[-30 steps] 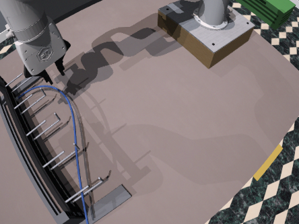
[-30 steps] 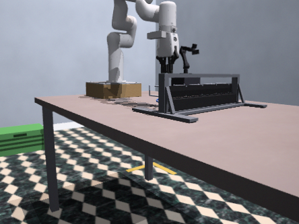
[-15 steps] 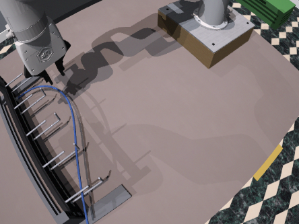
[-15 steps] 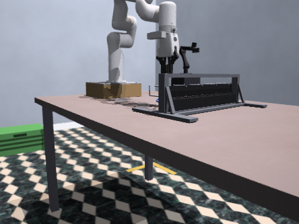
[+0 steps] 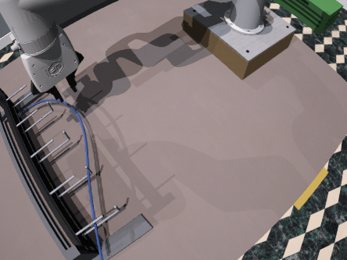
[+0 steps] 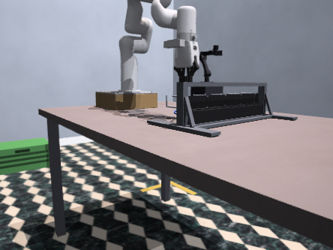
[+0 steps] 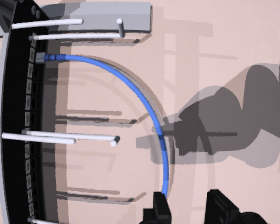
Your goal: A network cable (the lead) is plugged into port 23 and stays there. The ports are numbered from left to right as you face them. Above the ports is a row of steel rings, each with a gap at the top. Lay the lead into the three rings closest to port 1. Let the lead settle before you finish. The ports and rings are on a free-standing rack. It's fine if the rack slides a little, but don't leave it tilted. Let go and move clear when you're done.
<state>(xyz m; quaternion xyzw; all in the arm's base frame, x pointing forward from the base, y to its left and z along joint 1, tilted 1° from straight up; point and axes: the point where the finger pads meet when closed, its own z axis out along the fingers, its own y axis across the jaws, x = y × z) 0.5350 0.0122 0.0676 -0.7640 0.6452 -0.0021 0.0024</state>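
Note:
The black rack [image 5: 130, 228] [image 6: 221, 106] [image 7: 15, 128] stands along the table's left side, with steel rings [image 5: 39, 119] [image 7: 63, 137] sticking out above its ports. The blue lead [image 5: 84, 138] [image 7: 160, 135] runs from its port near the rack's foot in a wide arc over the table. It curves back toward the rack's near end, passing under my gripper. I cannot tell whether it rests in any ring. My gripper [image 5: 59, 89] [image 6: 186, 73] [image 7: 184, 210] hangs just above the far end of the rack. Its fingers are partly open and hold nothing.
The arm's base block [image 5: 238, 40] [image 6: 125, 100] stands at the table's far side. A green box [image 5: 309, 3] [image 6: 22, 155] lies on the floor beyond the table. A black camera stand [image 6: 208, 61] rises behind the rack.

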